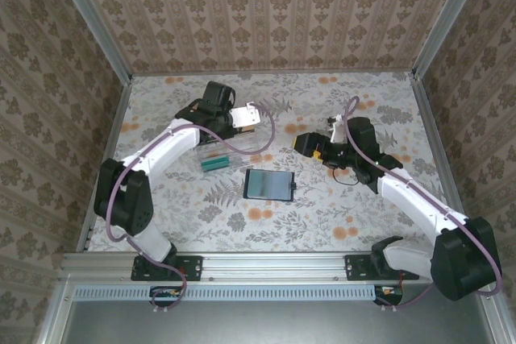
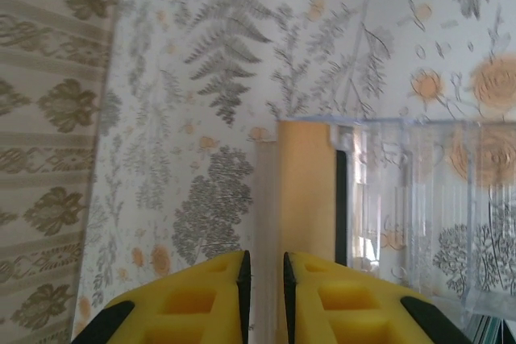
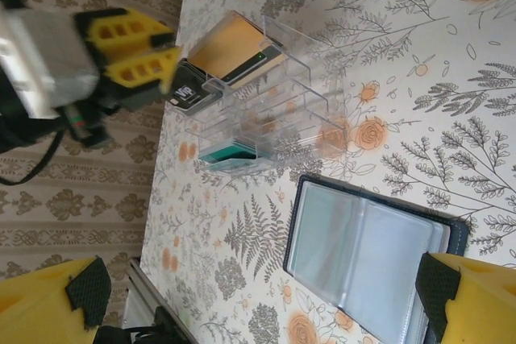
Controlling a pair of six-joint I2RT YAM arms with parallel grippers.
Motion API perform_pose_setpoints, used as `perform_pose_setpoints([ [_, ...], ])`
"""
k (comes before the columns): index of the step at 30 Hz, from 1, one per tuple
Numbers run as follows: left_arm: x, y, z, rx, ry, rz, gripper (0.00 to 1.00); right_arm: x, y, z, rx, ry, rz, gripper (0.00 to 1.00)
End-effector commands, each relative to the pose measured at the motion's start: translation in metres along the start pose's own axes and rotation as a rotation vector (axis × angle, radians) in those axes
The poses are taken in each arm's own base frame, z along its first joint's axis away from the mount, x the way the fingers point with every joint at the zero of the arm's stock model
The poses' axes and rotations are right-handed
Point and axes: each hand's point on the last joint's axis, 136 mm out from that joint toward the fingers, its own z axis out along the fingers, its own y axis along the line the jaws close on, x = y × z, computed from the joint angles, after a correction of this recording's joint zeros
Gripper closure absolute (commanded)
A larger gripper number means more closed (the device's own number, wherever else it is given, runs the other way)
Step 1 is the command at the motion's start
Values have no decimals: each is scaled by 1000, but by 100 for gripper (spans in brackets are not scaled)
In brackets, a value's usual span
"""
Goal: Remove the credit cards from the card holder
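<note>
From above, the open holder (image 1: 269, 184) lies on the bench (image 1: 363, 215) just near of the tray (image 1: 230, 149), with the left gripper (image 1: 248, 116) at the tray's far end and the right gripper (image 1: 309, 144) to its right. In the left wrist view, the jaws stand a slit apart at the tan card (image 2: 306, 191) in the tray; I cannot tell if they pinch it. In the right wrist view, the jaws are spread wide over the holder, and the black card (image 3: 189, 90) sits beside the tan one.
</note>
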Motion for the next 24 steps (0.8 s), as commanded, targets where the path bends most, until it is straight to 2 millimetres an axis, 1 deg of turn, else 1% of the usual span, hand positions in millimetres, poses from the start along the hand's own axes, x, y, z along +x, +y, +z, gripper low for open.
perform_pose_setpoints([
  [1,-29,38,-44,-162,-111,-169,74,5,-5,4,26,36,-2,3],
  [3,-32,41,-57,-171,-133,-290,71,10,-11,9,64,66,-9,9],
  [5,-32,38,-68,-152,-139,-414,69,18,-18,15,115,102,-28,15],
  [7,-29,35,-78,-132,-128,-586,69,27,-29,20,185,125,-49,21],
  [8,-27,29,-82,-105,-116,-667,70,32,-33,24,207,138,-59,29],
  [10,-16,15,-86,-68,-69,-870,71,41,-42,30,239,163,-50,46],
  [11,-13,2,-85,-20,-52,-943,72,46,-44,34,244,179,-49,56],
  [12,-13,-10,-84,27,-45,-993,73,50,-47,37,253,190,-52,63],
  [14,-13,-38,-79,127,-55,-1111,72,59,-53,43,287,207,-60,64],
  [15,-12,-49,-75,158,-58,-1154,72,61,-52,44,288,209,-67,64],
  [16,-11,-59,-72,179,-61,-1199,71,68,-61,50,315,232,-60,65],
  [17,-7,-71,-68,199,-53,-1247,70,71,-64,53,327,244,-59,66],
  [20,-4,-96,-58,268,-68,-1360,68,82,-75,61,355,277,-45,69],
  [22,-3,-110,-50,307,-64,-1429,66,89,-80,66,369,300,-43,69],
  [24,-2,-125,-42,349,-53,-1477,67,97,-84,71,381,327,-48,69],
])
